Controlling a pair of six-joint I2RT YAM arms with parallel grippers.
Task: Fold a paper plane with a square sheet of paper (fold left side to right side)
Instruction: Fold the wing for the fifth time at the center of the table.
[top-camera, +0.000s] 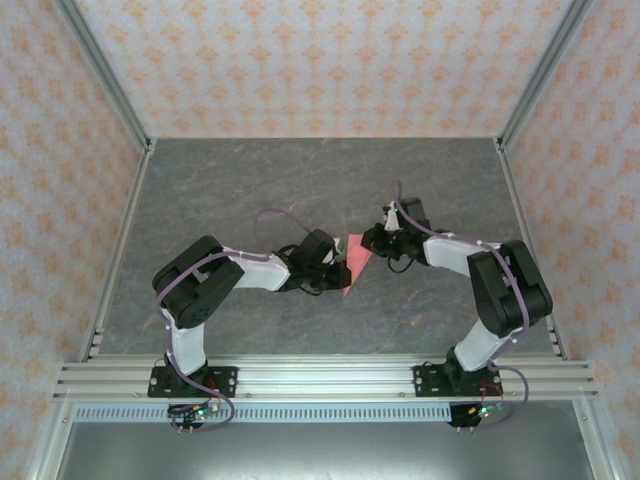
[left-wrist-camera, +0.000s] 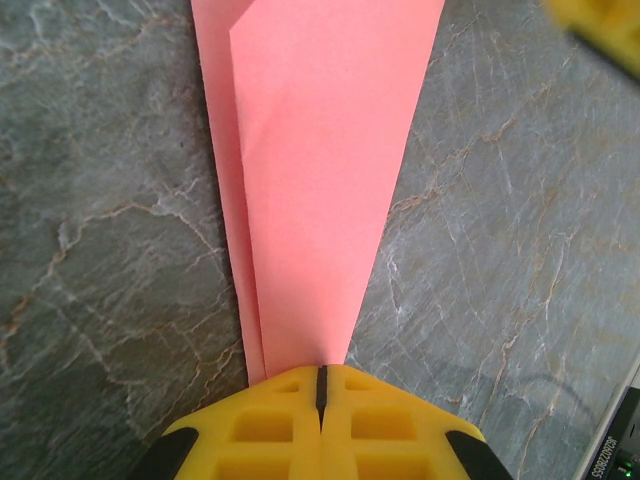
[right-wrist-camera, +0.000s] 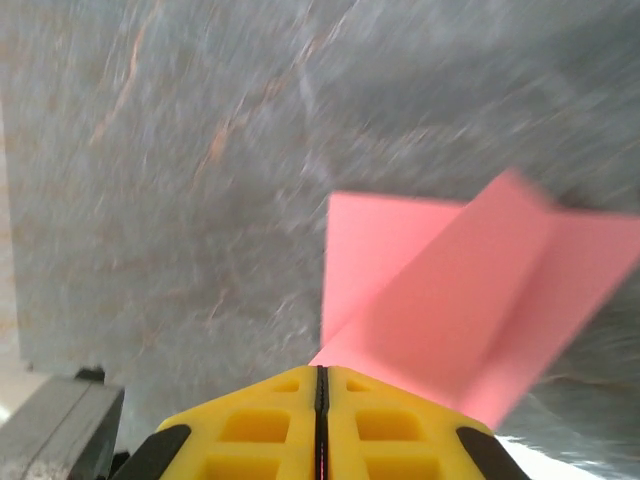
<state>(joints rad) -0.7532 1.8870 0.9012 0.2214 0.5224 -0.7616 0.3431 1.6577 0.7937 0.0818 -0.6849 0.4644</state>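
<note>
The pink-red paper plane (top-camera: 356, 258) is a narrow folded dart lying between my two grippers near the table's middle. In the left wrist view the paper plane (left-wrist-camera: 320, 180) narrows to a point that runs into my left gripper (left-wrist-camera: 321, 375), whose yellow jaws are pressed together on it. From the right wrist, the paper plane (right-wrist-camera: 450, 300) spreads up and right as overlapping flaps, and my right gripper (right-wrist-camera: 321, 375) is shut on its near edge. From above, the left gripper (top-camera: 338, 272) is at the paper's lower left and the right gripper (top-camera: 372, 243) at its upper right.
The grey marbled tabletop (top-camera: 250, 180) stretches wide around the arms. Metal frame posts (top-camera: 118, 250) and patterned walls border it on three sides. An aluminium rail (top-camera: 320, 378) carrying both arm bases runs along the near edge.
</note>
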